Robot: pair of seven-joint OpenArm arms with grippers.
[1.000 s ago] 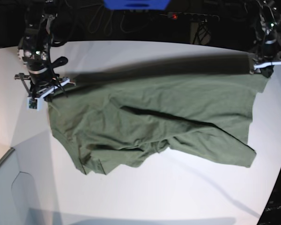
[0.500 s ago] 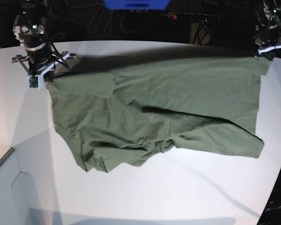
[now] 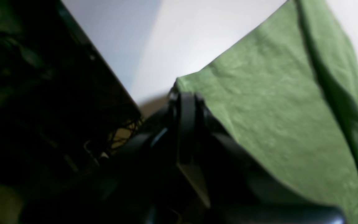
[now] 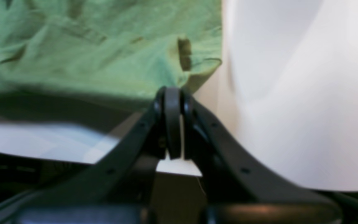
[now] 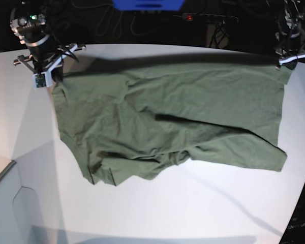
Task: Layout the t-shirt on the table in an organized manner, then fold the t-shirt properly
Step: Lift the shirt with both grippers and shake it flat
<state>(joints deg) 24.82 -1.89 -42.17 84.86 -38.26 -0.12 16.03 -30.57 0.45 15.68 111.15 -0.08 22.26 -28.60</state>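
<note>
My right fingers (image 5: 52, 81), at approx 10 o'clock in the base view, are pinched tight on a corner of the t-shirt (image 5: 168, 122); in the right wrist view the pads (image 4: 172, 102) meet w/ green cloth bunched just above them. The shirt spreads across the middle of the white surface (image 5: 193, 208), stretched btw my two grips along its far edge, w/ a dark fold running diagonally through the centre and a rumpled, doubled-over lump at approx 7 o'clock. The near edge lies on the surface; the far edge looks lifted, casting a dark shadow band behind it. At approx 2 o'clock, my left fingers (image 5: 286, 64) are clamped on the opposite corner; the left wrist view shows the pads (image 3: 186, 102) pressed together on the cloth's tip, w/ the fabric (image 3: 275, 102) running away taut and a crease along its right side. That view is blurry, so I can't tell finer detail.
</note>
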